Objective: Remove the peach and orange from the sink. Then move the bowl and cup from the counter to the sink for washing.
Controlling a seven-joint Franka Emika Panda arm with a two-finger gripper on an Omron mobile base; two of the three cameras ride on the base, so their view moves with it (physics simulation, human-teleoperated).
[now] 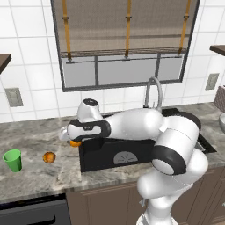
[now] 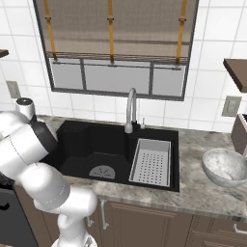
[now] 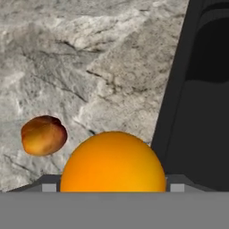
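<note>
My arm stretched low leftward over the sink's point(image 1: 99, 158) left rim, my pincer point(image 1: 74, 139) clamped on the orange point(image 3: 112, 162), peach point(image 3: 43, 135) left of the sink, no readable writing

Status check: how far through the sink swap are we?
Done: the mottled reddish peach lies on the grey marble counter, out of the black sink basin. In hand: the smooth bright orange ball sits between the fingers of the claw above the counter by the basin's left edge; whether it is gripped or released is unclear. Left: the green tapered cup and whitish-grey bowl remain on the counter.
</note>
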